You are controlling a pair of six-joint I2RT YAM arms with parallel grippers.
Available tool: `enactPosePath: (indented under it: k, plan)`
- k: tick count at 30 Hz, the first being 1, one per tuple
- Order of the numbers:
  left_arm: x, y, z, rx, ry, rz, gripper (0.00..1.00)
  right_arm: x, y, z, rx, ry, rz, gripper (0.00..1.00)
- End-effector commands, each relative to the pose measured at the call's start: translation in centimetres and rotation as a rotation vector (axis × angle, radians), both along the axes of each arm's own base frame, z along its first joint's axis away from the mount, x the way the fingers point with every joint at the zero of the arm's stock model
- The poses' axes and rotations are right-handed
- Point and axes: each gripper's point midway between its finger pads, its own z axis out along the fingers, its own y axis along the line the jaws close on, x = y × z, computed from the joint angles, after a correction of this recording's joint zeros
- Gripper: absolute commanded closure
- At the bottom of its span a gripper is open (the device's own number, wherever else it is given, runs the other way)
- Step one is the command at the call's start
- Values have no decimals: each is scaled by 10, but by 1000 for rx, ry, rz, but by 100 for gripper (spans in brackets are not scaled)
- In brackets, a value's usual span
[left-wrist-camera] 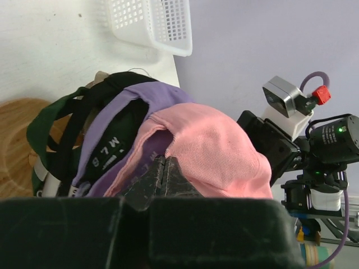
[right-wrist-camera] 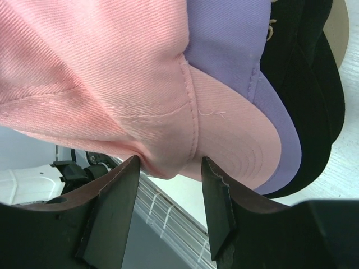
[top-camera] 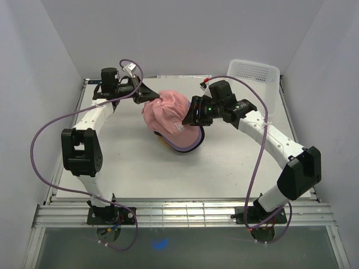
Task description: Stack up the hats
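Note:
The hats sit in one stack at the table's middle, with the pink hat (top-camera: 167, 114) on top. In the left wrist view the pink hat (left-wrist-camera: 213, 145) covers the lavender hat (left-wrist-camera: 162, 95), the black hat (left-wrist-camera: 106, 89) and the dark green hat (left-wrist-camera: 45, 120). My left gripper (top-camera: 150, 100) is shut on the pink hat's back edge (left-wrist-camera: 162, 167). My right gripper (top-camera: 193, 115) is open, its jaws either side of the pink hat (right-wrist-camera: 84, 67) where crown meets brim. Lavender (right-wrist-camera: 230, 39), black (right-wrist-camera: 308, 84) and tan (right-wrist-camera: 339, 28) brims show beneath.
A white mesh basket (top-camera: 253, 71) stands at the back right corner and shows in the left wrist view (left-wrist-camera: 151, 22). The wooden stand's base (left-wrist-camera: 14, 140) lies under the stack. White walls enclose the table on three sides.

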Motion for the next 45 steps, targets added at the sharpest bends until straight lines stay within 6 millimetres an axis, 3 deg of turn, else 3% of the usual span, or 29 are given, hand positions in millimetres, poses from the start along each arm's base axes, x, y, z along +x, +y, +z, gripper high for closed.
enactPosePath:
  k: [1, 8, 14, 17, 22, 26, 29, 32, 34, 39, 45]
  plan:
    - [17, 4, -4, 42, -31, 50, 100, 10, -5, -24, -65, -24, -21, 46]
    - [34, 0, -7, 42, -34, 56, 100, 12, -18, -51, -141, -6, -54, 46]
    - [36, -6, 1, 40, -63, 37, 100, 13, -28, -56, -150, -1, -74, 46]
    - [34, -6, 5, 36, -81, 33, 100, 15, -30, -39, -114, -45, -68, 45]
    - [33, -9, 3, 36, -75, 27, 100, 27, -34, 33, 34, -203, -29, 38]
    - [35, -9, 6, 37, -80, 27, 100, 41, -36, 72, 168, -266, -5, 36]
    - [35, -9, 6, 44, -77, 31, 98, 57, -38, 79, 265, -243, 3, 36]
    - [36, -9, 4, 47, -74, 34, 98, 74, -25, 69, 359, -181, 30, 36]
    - [36, -10, 1, 52, -69, 36, 98, 83, -17, 80, 425, -214, 49, 37]
    - [37, -11, -3, 65, -60, 35, 100, 102, -5, 83, 485, -184, 50, 36]
    - [36, -11, -6, 74, -55, 41, 100, 104, 3, 85, 543, -160, 65, 40]
